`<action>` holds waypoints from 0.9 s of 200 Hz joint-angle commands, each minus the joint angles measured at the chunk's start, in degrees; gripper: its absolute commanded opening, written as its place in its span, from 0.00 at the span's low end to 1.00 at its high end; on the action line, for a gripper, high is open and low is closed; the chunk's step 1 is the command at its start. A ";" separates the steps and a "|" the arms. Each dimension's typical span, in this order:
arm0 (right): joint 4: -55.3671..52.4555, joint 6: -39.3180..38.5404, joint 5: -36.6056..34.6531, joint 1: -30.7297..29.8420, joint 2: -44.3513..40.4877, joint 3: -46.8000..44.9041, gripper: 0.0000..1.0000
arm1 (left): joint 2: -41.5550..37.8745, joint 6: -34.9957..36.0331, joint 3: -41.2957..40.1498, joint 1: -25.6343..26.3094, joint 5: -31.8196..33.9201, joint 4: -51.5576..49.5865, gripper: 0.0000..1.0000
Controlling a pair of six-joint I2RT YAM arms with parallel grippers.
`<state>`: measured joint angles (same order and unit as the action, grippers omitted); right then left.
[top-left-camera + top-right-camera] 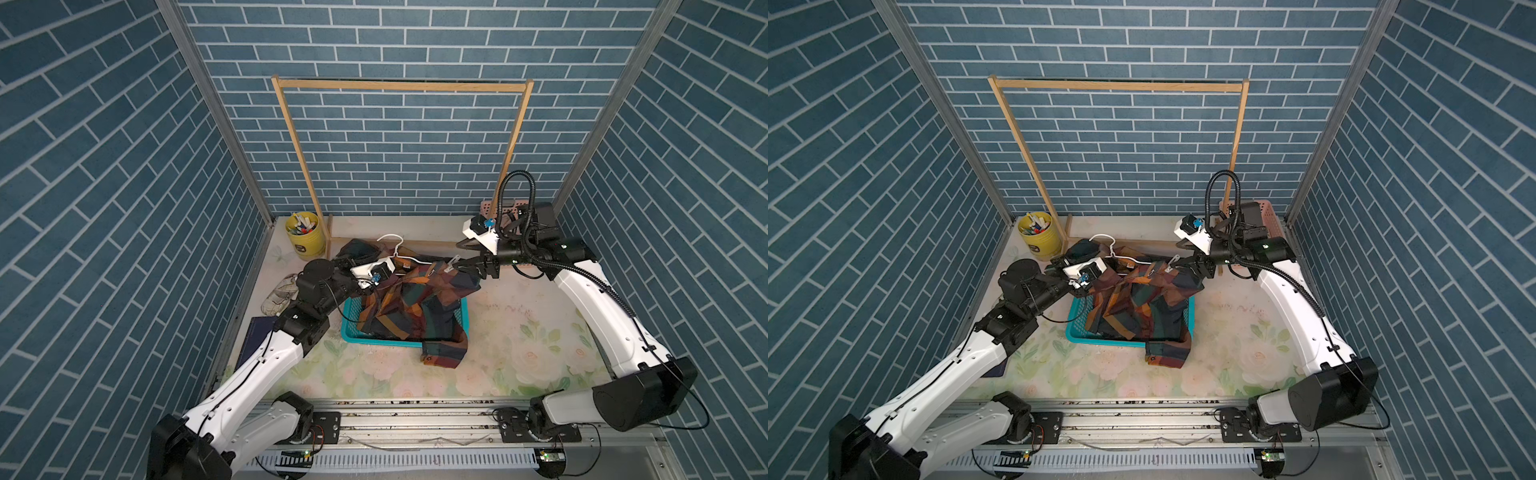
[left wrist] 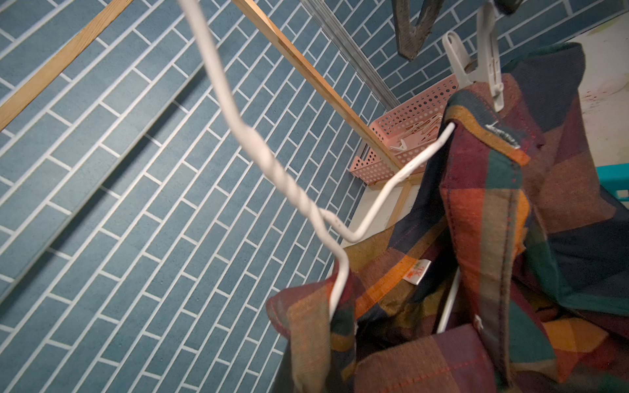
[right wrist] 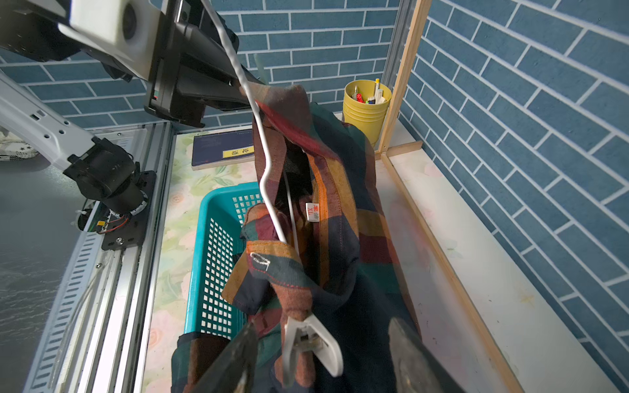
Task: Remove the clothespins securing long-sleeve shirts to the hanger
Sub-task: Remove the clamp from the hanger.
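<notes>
The plaid long-sleeve shirt [image 1: 415,307] hangs on the white wire hanger [image 1: 390,239] and trails into a teal basket. My left gripper [image 3: 243,92] is shut on the hanger [image 3: 265,153] just below its twisted neck, with collar fabric pinched in; in its own wrist view the jaws are hidden under cloth. A white clothespin [image 3: 311,347] clamps the shirt's right shoulder [image 3: 292,289] to the wire. My right gripper [image 3: 323,357] is open, one finger on each side of this clothespin [image 1: 453,264], not touching it. The same clothespin [image 2: 483,64] shows in the left wrist view.
The teal basket [image 1: 353,332] sits mid-table under the shirt. A wooden rack frame [image 1: 399,86] stands behind it. A yellow bucket of pens [image 1: 304,239] is at the back left, a pink basket [image 2: 408,136] of spare pins at the back right. A shoe [image 1: 282,293] and dark book [image 1: 259,332] lie left.
</notes>
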<state>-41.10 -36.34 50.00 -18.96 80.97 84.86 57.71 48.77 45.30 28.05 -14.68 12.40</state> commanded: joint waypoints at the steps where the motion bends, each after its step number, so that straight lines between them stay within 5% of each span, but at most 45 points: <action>1: 0.11 0.45 2.26 0.24 0.83 -0.06 0.62 | -1.20 0.40 -0.12 0.22 -0.82 0.98 0.00; 124: -1.31 0.51 3.44 0.25 2.60 -0.30 0.46 | -1.22 0.60 0.30 0.21 -1.18 0.16 0.00; 180: -1.73 0.24 3.44 0.29 2.88 -0.28 0.19 | -1.08 0.55 0.50 0.20 -1.30 -0.18 0.00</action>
<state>-41.58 -34.50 51.57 -18.90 83.09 84.82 57.58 49.10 45.30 28.05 -14.87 11.40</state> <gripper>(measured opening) 0.225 0.094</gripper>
